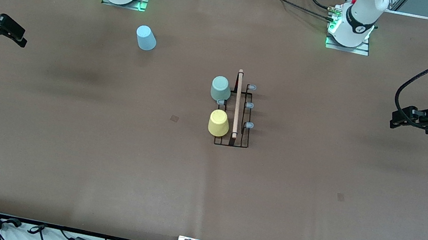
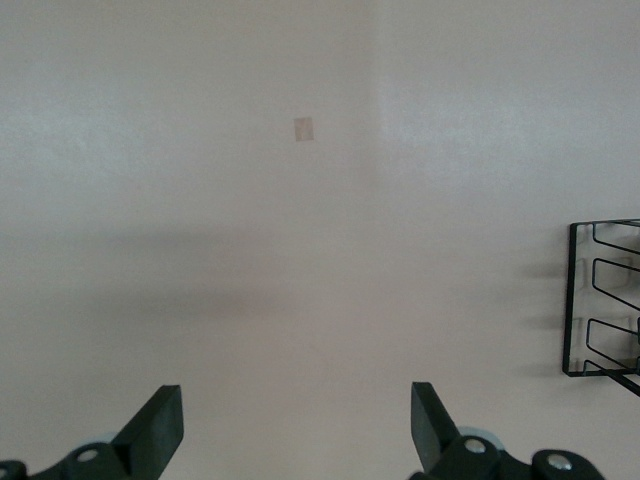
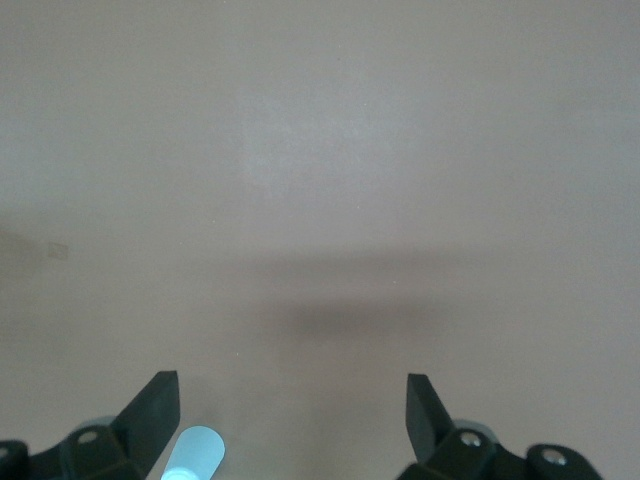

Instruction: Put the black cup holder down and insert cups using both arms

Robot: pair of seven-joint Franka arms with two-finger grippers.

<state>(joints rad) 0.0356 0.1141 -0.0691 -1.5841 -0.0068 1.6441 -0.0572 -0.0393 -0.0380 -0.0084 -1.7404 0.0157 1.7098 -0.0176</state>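
Black cup holder (image 1: 237,113) stands mid-desk; green cup (image 1: 220,88) and yellow cup (image 1: 218,123) already on prongs. Blue cup (image 1: 146,38) loose near the right arm's base edge: next, I judge, my right jaws (image 1: 9,31) must fetch it. Left jaws (image 1: 403,119) wait. Both hover wide, empty, over opposite desk ends.

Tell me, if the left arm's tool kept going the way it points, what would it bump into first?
Probably just the bare table. The left tool is open and points at plain brown surface. The black cup holder sits off to one side of that line, so it looks likely to be missed.
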